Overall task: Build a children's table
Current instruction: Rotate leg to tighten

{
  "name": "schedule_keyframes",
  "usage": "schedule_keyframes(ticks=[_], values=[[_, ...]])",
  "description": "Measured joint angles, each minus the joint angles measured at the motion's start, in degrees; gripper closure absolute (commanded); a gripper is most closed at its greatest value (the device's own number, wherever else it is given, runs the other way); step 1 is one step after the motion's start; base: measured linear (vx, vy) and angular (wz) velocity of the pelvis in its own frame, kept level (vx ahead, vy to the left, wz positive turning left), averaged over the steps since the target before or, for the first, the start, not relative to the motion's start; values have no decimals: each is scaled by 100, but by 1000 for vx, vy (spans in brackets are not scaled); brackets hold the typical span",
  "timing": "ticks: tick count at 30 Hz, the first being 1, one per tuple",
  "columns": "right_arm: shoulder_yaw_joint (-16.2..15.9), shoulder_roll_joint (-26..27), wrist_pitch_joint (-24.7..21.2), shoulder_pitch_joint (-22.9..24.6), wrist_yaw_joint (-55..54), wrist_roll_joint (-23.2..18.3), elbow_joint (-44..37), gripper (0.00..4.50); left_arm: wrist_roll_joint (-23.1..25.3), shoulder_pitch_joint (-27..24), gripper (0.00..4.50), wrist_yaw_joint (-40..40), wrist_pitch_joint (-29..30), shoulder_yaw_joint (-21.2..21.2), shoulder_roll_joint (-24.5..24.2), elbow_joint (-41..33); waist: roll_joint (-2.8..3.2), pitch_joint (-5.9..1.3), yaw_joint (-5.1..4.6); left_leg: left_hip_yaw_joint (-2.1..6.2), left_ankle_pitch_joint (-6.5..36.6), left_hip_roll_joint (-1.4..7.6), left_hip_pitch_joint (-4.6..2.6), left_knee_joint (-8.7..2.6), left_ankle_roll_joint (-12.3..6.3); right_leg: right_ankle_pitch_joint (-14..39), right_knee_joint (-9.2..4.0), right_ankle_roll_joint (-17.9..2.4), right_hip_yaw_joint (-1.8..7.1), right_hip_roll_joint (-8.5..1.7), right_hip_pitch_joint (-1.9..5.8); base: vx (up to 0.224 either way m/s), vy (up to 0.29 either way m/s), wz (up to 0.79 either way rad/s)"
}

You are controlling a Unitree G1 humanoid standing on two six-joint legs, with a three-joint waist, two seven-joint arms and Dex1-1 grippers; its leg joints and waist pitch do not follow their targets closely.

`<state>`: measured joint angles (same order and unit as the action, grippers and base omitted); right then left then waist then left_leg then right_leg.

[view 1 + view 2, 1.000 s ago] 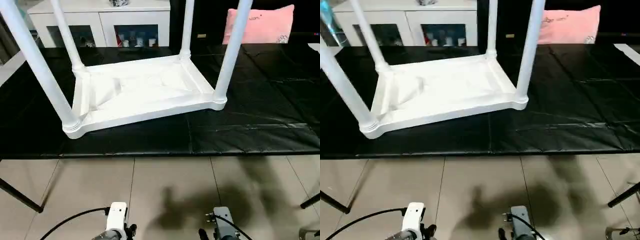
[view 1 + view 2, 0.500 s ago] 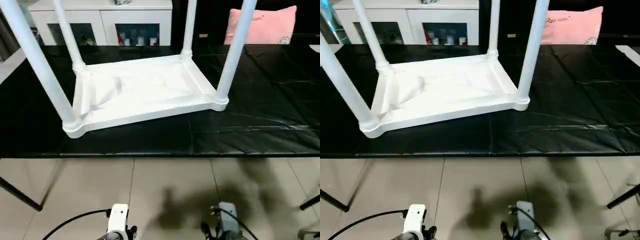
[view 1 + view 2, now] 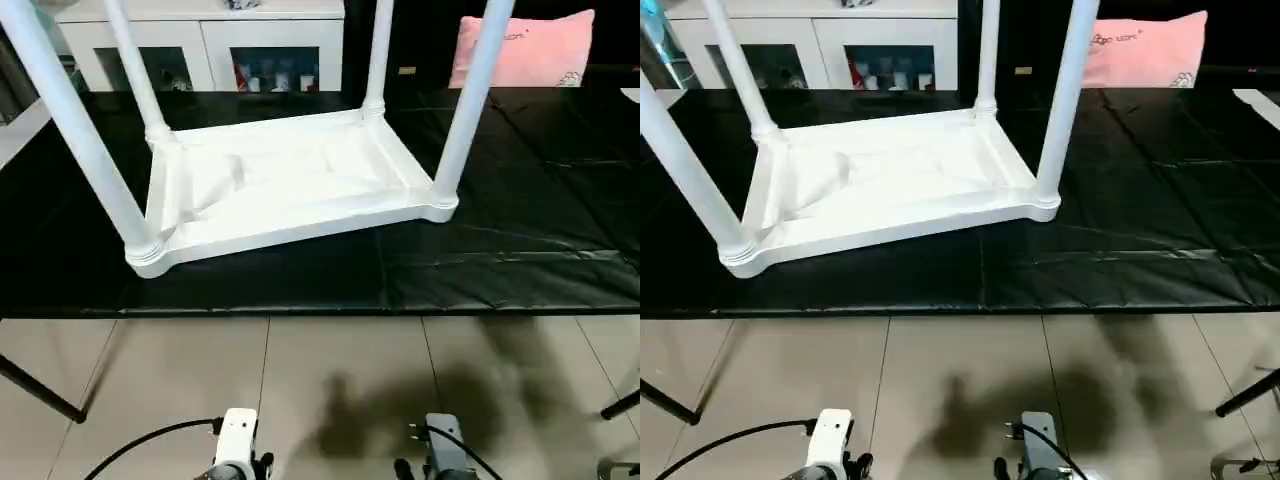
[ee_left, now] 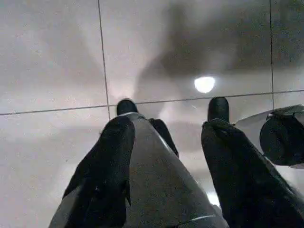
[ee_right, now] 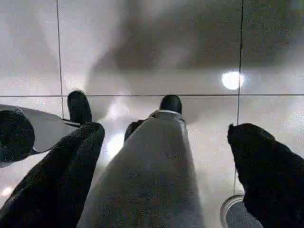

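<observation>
The left gripper [image 4: 164, 156] is seen with its two black fingers [image 4: 111, 166] partly spread and nothing pinched between them; below it a grey robot leg and the tiled floor [image 4: 52, 57] are seen. The right gripper [image 5: 171, 175] is spread wide, likewise empty, above the same pale tiles. In the head views both wrists are held low over the floor, well apart from the work. Beyond them a black mat [image 3: 500, 250] is laid out, and on it the table [image 3: 290, 180] is set upside down. Its white rectangular top lies flat with the underside facing up, a raised rim running round it and faint ribs crossing inside. Four white tube legs [image 3: 465, 100] are seated upright in the round corner sockets, rising past the top edge. Behind the mat a white cabinet [image 3: 205, 45] and a pink cushion [image 3: 525, 45] are seen.
</observation>
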<state>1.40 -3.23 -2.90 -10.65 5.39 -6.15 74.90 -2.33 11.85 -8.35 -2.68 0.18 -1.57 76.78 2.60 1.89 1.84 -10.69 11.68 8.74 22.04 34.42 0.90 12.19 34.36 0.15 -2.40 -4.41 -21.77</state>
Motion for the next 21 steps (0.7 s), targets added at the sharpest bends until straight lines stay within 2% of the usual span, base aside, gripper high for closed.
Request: schedule_keyframes(ticks=[21], values=[[23,-29,-15,2,11,33,1,0,41,2,190,-1,1,2,-3,2,0,0,-3,-6,0,2,-1,-17,0,0,-19,0,0,0,-1,0,0,0]])
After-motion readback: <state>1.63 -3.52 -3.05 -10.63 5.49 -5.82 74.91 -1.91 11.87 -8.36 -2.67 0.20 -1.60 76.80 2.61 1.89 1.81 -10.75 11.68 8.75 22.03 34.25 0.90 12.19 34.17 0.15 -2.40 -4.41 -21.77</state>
